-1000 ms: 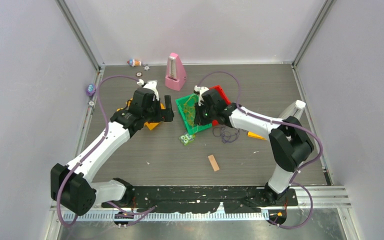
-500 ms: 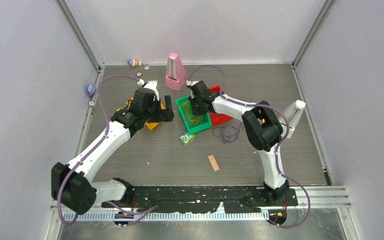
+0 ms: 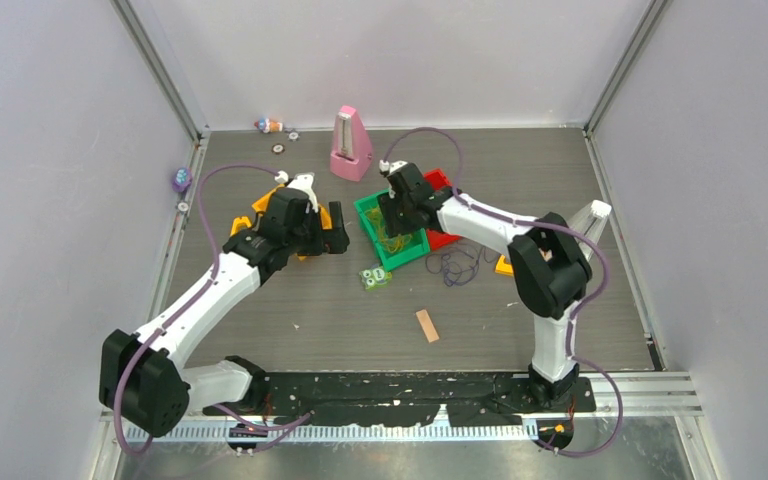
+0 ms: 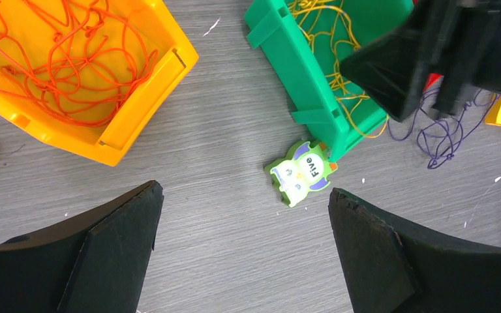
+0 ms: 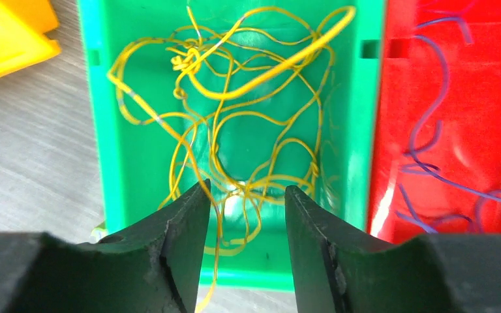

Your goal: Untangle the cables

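Yellow-green cables (image 5: 235, 111) lie tangled in the green bin (image 5: 359, 130) (image 3: 410, 250). My right gripper (image 5: 248, 192) (image 3: 397, 212) hovers over that bin, open, one yellow strand trailing down past its left finger (image 5: 182, 228). Purple cables (image 5: 430, 156) lie partly in the red bin (image 5: 496, 98), and more purple cable (image 3: 455, 266) (image 4: 437, 134) spills onto the table. Orange cables (image 4: 59, 59) fill the yellow bin (image 4: 137, 111). My left gripper (image 4: 244, 195) (image 3: 328, 236) hangs wide open above bare table between the yellow and green bins, holding nothing.
A green "Five" toy tile (image 4: 300, 173) (image 3: 372, 278) lies by the green bin's near corner. A wooden block (image 3: 427, 325) lies nearer the front. A pink metronome (image 3: 350, 145) stands at the back. A small yellow piece (image 3: 503, 266) sits right of the purple cables.
My right gripper swung over the green bin and went from shut to open; the yellow cables now lie in the bin. My left arm drifted slightly toward the front.
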### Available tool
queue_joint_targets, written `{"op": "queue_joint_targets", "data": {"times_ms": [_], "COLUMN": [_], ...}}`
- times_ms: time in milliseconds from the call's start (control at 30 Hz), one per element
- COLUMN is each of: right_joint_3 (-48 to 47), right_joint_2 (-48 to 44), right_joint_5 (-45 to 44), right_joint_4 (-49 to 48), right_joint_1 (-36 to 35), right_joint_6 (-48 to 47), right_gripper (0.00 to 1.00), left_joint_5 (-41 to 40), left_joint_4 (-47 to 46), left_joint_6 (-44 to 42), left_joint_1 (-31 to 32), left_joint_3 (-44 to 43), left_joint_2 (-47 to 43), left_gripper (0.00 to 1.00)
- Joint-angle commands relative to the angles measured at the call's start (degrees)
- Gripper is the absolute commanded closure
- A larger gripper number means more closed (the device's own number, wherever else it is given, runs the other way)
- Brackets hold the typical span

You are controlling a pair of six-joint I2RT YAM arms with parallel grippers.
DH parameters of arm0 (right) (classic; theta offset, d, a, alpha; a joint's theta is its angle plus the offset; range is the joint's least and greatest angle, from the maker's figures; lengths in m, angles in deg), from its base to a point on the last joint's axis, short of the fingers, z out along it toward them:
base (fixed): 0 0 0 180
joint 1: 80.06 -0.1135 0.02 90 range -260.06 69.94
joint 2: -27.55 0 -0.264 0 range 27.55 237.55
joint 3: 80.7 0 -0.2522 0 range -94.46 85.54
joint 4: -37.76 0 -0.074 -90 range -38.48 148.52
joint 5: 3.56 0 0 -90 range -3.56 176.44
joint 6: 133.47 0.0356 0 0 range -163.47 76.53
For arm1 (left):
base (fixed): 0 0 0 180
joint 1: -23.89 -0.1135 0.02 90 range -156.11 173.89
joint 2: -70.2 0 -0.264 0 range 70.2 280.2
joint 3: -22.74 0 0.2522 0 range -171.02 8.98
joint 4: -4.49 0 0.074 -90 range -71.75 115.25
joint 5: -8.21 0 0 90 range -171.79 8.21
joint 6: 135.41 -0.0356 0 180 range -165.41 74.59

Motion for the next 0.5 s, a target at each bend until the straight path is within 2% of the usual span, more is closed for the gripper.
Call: {"op": "queue_joint_targets", "data": {"times_ms": [0,67,167,233,300,467], "right_joint_3": [1.3,2.0,4.3,7.1,10.9,23.4], "right_joint_2": [-10.8,-12.9,-16.0,-19.1,-23.1,-34.1], "right_joint_5": [-2.4,-3.4,-6.3,-7.6,-7.6,-4.4], "right_joint_4": [-0.4,0.8,1.9,2.2,2.2,2.1], "right_joint_1": [0.3,0.5,1.0,1.6,2.8,7.5], "right_joint_6": [0.0,-0.1,-0.1,0.2,0.8,2.6], "right_gripper": [0.47,0.38,0.12,0.01,0.04,0.05], "left_joint_5": [1.0,1.0,1.1,1.3,1.5,3.3], "left_joint_4": [-3.9,-4.0,-4.0,-4.0,-4.2,-7.0], "left_joint_6": [0.7,0.6,0.5,0.4,0.2,0.7], "left_joint_1": [-0.4,-0.4,-0.4,-0.4,-0.4,-0.4], "left_joint_3": [-0.1,-0.2,-0.4,-0.5,-0.3,3.0], "left_joint_2": [-2.2,-2.1,-1.9,-1.9,-2.1,-3.8], "left_gripper": [0.0,0.01,0.0,0.0,0.0,0.0]}}
